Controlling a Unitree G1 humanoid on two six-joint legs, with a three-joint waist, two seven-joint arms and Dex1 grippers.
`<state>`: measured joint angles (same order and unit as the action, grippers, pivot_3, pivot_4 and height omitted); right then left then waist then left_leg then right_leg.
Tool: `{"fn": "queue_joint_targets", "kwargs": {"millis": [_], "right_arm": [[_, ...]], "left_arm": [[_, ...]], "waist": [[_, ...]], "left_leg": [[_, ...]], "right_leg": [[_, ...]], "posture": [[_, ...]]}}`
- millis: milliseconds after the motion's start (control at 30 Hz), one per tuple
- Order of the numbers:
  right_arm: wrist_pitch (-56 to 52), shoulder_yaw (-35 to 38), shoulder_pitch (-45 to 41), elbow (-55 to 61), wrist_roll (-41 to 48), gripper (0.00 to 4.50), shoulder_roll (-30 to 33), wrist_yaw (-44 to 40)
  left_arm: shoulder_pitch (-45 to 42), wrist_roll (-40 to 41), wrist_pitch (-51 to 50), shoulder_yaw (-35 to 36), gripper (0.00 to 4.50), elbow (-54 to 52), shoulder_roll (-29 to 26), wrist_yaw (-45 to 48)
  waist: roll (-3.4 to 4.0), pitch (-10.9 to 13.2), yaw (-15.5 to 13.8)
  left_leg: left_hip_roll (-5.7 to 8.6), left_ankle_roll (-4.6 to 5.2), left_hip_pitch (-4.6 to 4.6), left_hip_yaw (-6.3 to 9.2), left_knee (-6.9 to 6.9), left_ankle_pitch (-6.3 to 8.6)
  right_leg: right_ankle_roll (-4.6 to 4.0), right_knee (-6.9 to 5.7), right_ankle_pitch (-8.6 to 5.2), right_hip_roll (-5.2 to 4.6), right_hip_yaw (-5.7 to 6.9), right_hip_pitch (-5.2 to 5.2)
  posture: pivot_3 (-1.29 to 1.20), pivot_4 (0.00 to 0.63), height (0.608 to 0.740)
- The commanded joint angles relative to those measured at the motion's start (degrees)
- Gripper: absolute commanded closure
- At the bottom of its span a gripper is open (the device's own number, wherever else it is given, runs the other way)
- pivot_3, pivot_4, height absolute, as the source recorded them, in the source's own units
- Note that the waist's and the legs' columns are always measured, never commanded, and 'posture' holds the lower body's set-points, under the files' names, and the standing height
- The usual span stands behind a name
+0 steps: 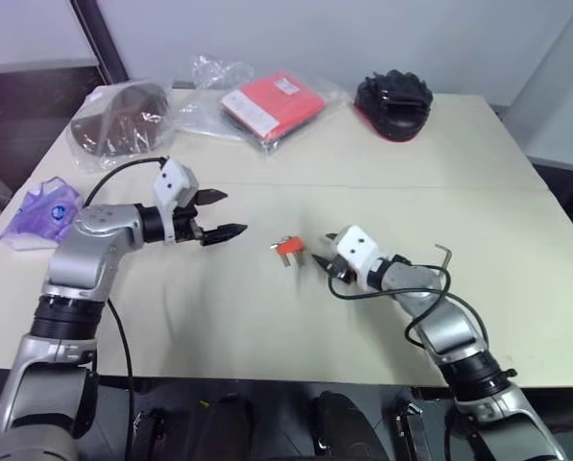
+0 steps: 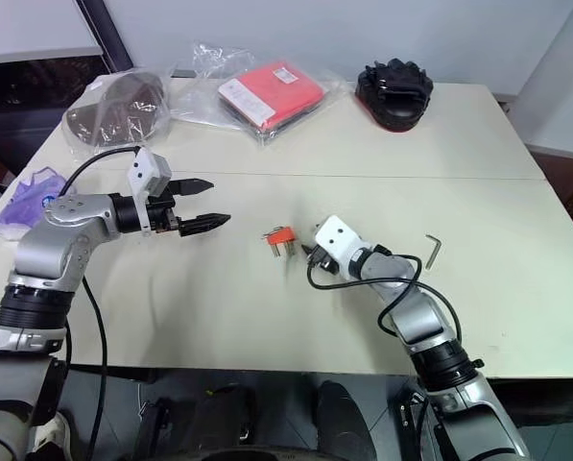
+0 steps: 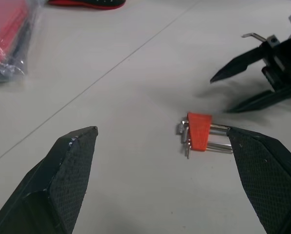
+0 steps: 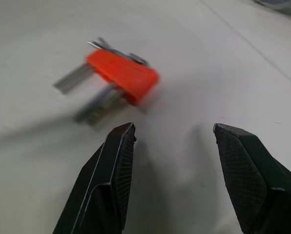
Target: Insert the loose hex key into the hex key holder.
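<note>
**Between two open grippers, the holder lying free**

At mid-table, just ahead of the right gripper [image 4: 172, 146]: black fingers parted to a moderate gap, nothing between them, tips low over the pale tabletop [image 1: 267, 327]. Just beyond those tips, apart from them, the small orange-red plastic hex key holder [image 1: 287, 247], lying flat with short grey metal keys sticking out like prongs. Untouched by either gripper.

Farther to the robot's left, the left gripper [image 1: 221, 214]: fingers spread wide, empty, aimed across the table at the holder, well short of it. In the left wrist view, holder seen ahead, close to one finger's tip [image 3: 262, 161].

Behind the right arm, toward the robot's right, the thin grey L-shaped loose hex key [image 2: 434, 250], bare on the table, well apart from holder and both grippers.

Along the far edge: flat red packet in clear plastic [image 1: 272, 104], black glove-like bundle [image 1: 393, 101], dark item in a clear bag [image 1: 121, 120]. At the left edge, a purple-blue plastic pouch [image 1: 44, 211].
</note>
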<state>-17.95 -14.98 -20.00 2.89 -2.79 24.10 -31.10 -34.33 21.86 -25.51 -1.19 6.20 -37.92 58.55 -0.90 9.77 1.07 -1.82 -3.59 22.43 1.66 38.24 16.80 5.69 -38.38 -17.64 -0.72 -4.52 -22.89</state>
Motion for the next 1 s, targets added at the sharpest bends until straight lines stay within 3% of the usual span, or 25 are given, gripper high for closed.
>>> {"fn": "queue_joint_targets", "kwargs": {"millis": [33, 333, 633, 733, 800, 1000], "right_arm": [[1.4, 0.0, -1.1, 0.1, -0.5, 1.87, -0.7, -0.1], [2.9, -1.5, -2.1, -3.4, -1.1, 1.87, -2.2, -2.2], [-1.8, -2.1, -4.2, -2.8, 1.3, 1.87, -8.0, -4.2], [-1.5, -2.1, -4.4, -3.2, 0.6, 1.11, -8.2, -3.5], [-0.9, -2.2, -4.5, -3.6, -0.2, 0.12, -7.9, -2.8], [-1.3, -0.9, -4.3, -4.4, 1.1, 0.05, -7.5, -3.4]], "left_arm": [[-0.1, 0.3, 1.1, 1.8, 0.06, -1.7, -0.5, 0.0], [0.6, 0.6, 0.8, 2.3, 0.06, -3.1, -0.4, -0.6], [1.4, 1.1, 0.0, 2.6, 0.06, -4.6, -0.2, -1.4], [1.7, 1.2, -0.2, 2.7, 0.00, -5.0, 0.0, -1.6], [1.8, 1.2, -0.3, 2.8, 0.00, -5.1, 0.0, -1.7], [2.2, 1.4, -0.5, 2.7, 0.00, -5.5, 0.3, -1.9]], "waist": [[0.00, 0.0, 0.0], [0.00, 0.0, 0.1], [0.00, 0.0, 1.1], [0.00, 0.0, 1.1], [0.00, 0.0, 1.2], [0.00, 0.0, 1.4]], "left_leg": [[0.00, 0.00, 0.00, 0.00, 0.00, 0.00], [0.00, 0.00, -0.02, 0.01, 0.00, 0.00], [-0.02, 0.00, -0.04, 0.05, -0.01, 0.00], [-0.01, 0.00, -0.04, 0.06, -0.01, 0.00], [0.00, 0.00, -0.04, 0.06, -0.01, 0.00], [0.00, 0.00, -0.04, 0.06, -0.01, 0.00]], "right_leg": [[0.00, 0.00, 0.00, 0.00, 0.00, 0.00], [0.00, -0.06, 0.00, 0.00, 0.01, 0.00], [0.00, -0.15, 0.00, 0.01, 0.01, -0.02], [0.00, -0.15, 0.00, -0.01, 0.02, -0.02], [0.00, -0.15, 0.00, -0.01, 0.04, -0.02], [0.00, -0.15, 0.00, -0.01, 0.04, -0.02]], "posture": [[0.00, 0.150, 0.740], [0.00, 0.150, 0.740], [0.00, 0.150, 0.740], [0.00, 0.150, 0.740], [0.00, 0.150, 0.740], [0.00, 0.150, 0.740]]}}
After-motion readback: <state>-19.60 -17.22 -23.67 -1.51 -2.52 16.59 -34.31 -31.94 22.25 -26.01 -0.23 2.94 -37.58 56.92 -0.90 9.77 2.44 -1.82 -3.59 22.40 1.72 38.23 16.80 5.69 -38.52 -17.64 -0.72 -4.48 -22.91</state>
